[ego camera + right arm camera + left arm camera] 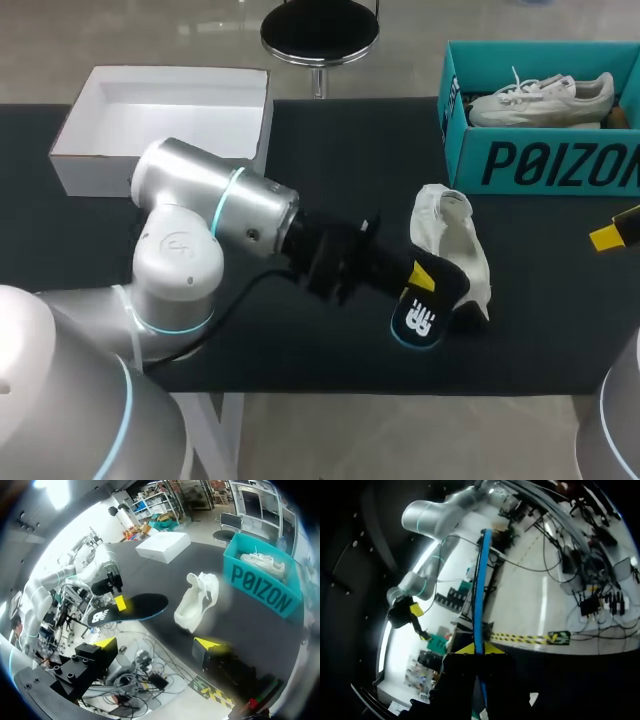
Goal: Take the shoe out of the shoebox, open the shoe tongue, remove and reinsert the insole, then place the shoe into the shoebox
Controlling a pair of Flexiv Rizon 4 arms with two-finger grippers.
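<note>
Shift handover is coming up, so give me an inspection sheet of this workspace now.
Surface: black table.
Job's things: white shoe lies on the table, outside the teal shoebox; black insole is out of the shoe; a second shoe sits in the shoebox.
Clutter: open white box at the table's far left.
End effectors: left end effector shut on the insole; right end effector open, holding nothing.
Cables: black cable along the left arm.
Surroundings: black stool beyond the table's far edge; shelves and equipment around the room.
</note>
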